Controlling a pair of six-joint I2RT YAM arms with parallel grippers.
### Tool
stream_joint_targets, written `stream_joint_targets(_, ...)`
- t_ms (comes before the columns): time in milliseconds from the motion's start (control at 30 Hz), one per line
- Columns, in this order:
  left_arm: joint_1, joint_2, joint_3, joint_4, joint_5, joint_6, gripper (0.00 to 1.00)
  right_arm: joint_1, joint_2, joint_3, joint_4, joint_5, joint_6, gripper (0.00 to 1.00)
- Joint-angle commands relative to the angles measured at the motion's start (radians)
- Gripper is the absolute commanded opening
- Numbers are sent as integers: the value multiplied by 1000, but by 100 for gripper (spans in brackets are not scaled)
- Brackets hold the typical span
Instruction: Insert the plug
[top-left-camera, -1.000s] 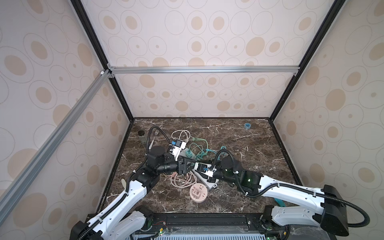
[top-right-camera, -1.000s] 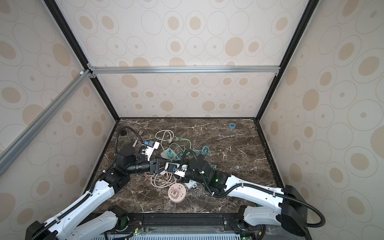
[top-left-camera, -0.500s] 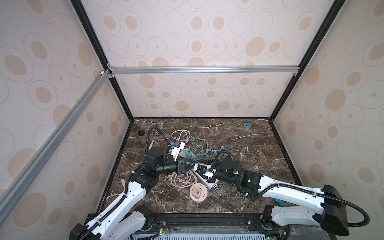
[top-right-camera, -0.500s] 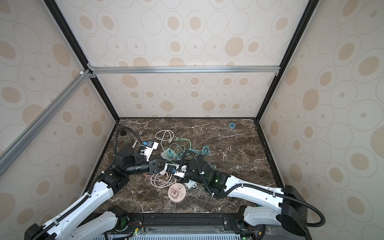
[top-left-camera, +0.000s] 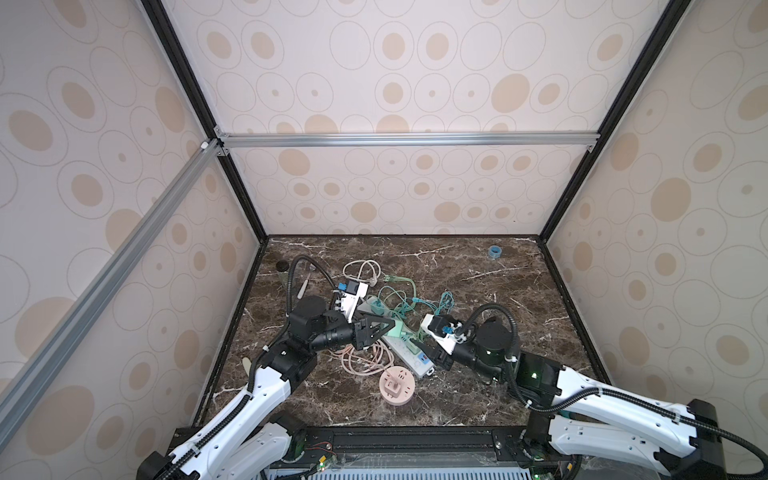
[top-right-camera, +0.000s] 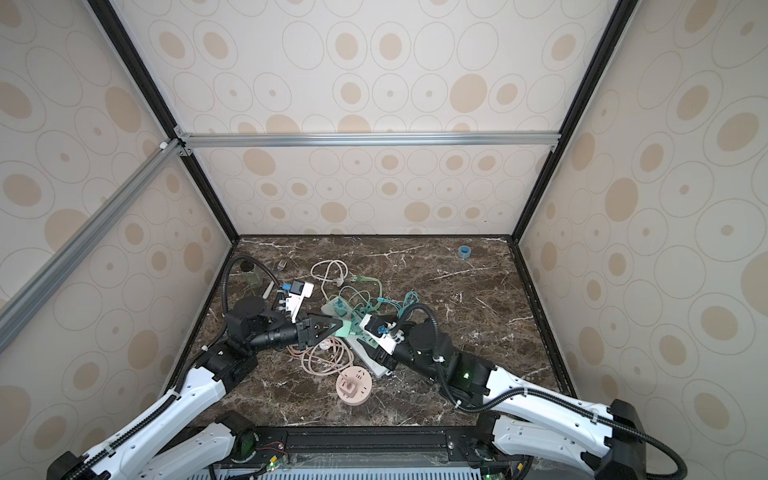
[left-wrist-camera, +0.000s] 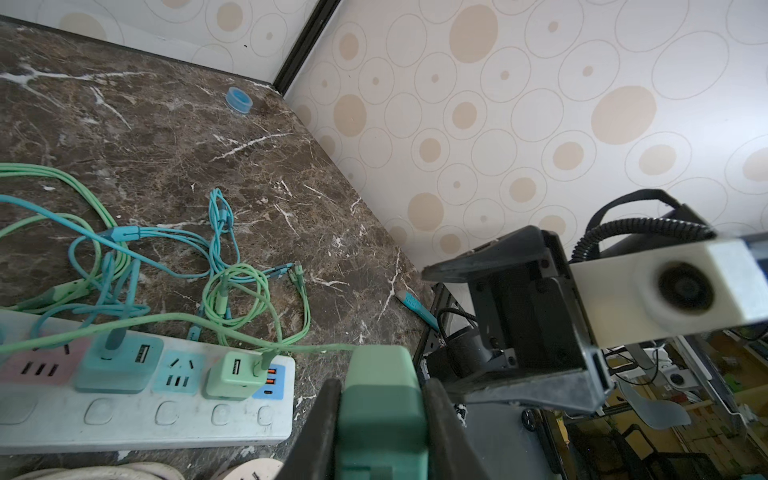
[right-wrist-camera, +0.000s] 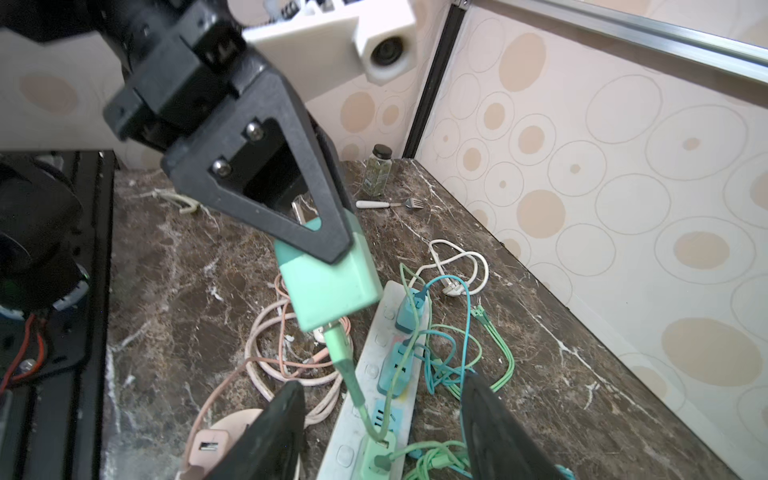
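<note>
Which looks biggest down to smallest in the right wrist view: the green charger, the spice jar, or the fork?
1. green charger: by far the largest, though it hangs close to the camera, which inflates it.
2. spice jar
3. fork: longer than the jar but much thinner.

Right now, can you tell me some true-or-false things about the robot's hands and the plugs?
1. The left gripper is holding a green charger. True.
2. The green charger is plugged into the power strip. False: it is held up in the air, off the strip.
3. The right gripper is open and holds nothing. True.
4. The blue roll lies right beside the power strip. False: it lies far from the strip, at the back.
</note>
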Motion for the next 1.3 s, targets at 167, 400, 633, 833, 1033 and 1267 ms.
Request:
stream_joint_targets(167, 1, -9, -31, 266, -78, -57, 0, -3, 1, -148, 221, -291, 457, 62)
stream_joint_targets(400, -4, -31, -133, 602, -38, -172, 0, -3, 184, -216, 651, -398, 628, 68)
stream_joint_targets(633, -11, -73, -201, 707, -33, -218, 0, -3, 278, -199, 838, -391, 644, 71)
stream_joint_targets(833, -15, -144, -217, 733, -25, -209, 0, -3, 295, -158, 858, -384, 615, 69)
stream_joint_targets(1033, -17, -155, -238, 808, -12, -232, 0, -26, 316, -115, 902, -401, 618, 68)
stream_joint_targets(1267, -17, -150, -247, 883, 1, -274, 0, -54, 364, -71, 978, -457, 661, 66)
